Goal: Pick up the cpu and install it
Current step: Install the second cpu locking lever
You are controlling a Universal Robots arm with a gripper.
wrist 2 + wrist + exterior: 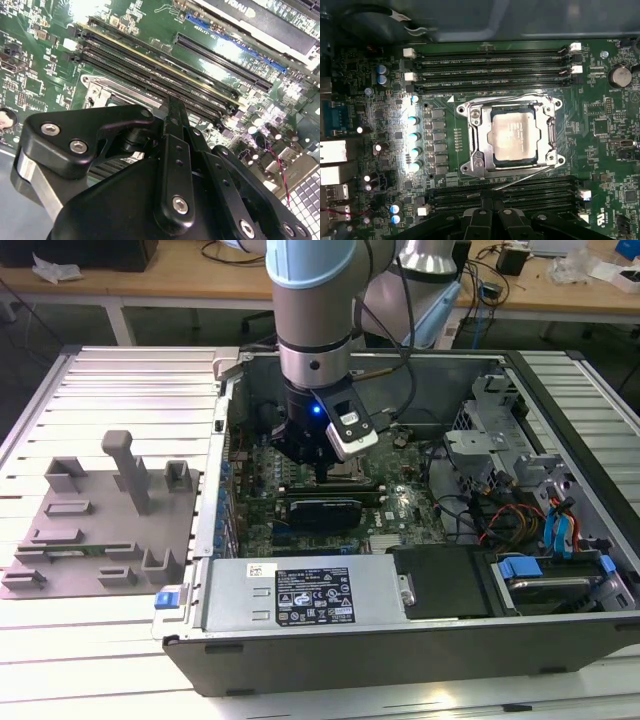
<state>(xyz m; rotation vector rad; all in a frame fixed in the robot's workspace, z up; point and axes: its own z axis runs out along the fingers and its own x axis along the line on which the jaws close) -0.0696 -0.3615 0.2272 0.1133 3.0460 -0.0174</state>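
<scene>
The cpu (515,135), a small square chip with a pale silver top, lies flat inside the metal-framed socket (476,131) on the green motherboard (445,165) in the first wrist view. My gripper (487,201) hovers just beside the socket, over the memory slots, with its black fingers (175,117) pressed together and nothing between them. In the exterior view the gripper (320,475) reaches down into the open computer case (330,650), right over the socket area, and hides most of it.
Long memory slots (495,62) run on both sides of the socket. A dark expansion card (322,510), a power supply (300,595) with a white label, and a drive cage with cables (520,490) crowd the case. A grey fixture plate (100,520) lies at the exterior view's left.
</scene>
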